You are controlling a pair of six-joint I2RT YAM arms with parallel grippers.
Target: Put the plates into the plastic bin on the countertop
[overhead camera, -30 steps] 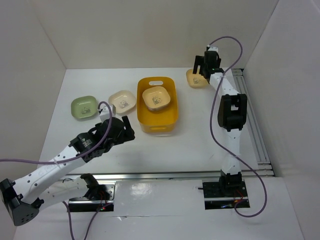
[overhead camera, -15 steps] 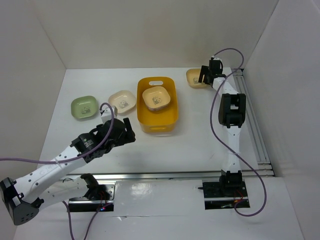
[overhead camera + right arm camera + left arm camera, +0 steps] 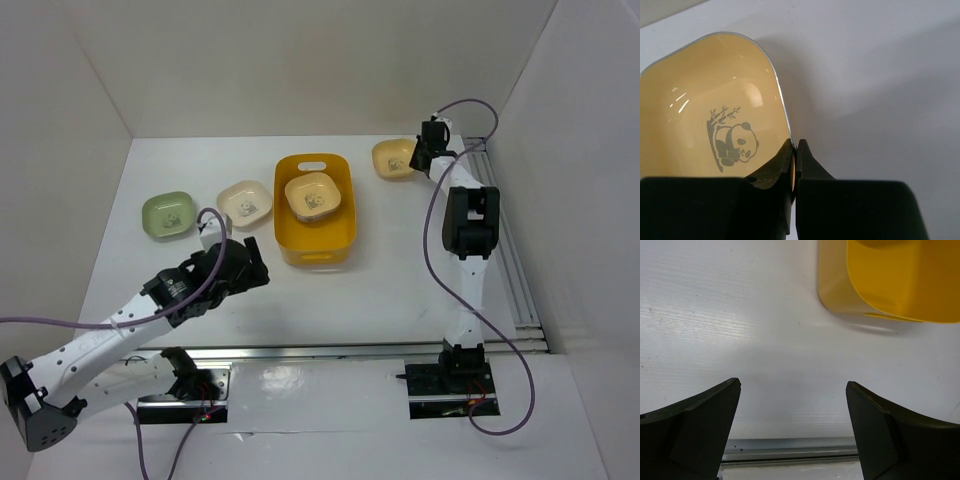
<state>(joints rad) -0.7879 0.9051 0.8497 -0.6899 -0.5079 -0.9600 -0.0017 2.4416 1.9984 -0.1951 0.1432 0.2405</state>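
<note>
The yellow-orange plate (image 3: 700, 110) sits flat at the far right of the desk (image 3: 400, 270), panda motif up, and the right tool (image 3: 794, 150) is pinching its right-hand rim, one finger inside the wall and one outside, pressed together on it. This looks like the grasp step for this plate, with the lift not yet begun. Next it needs raising clear of the desk and carrying left to the plastic bin (image 3: 340, 235), which already holds a tan plate (image 3: 311, 195); a thin edge grip may let the plate tilt or slip. Left of the bin, a cream plate (image 3: 245, 202) and a pale green plate (image 3: 168, 215) wait. The left tool (image 3: 792, 405) hangs spread and empty over bare desk by the bin's near-left corner.
</note>
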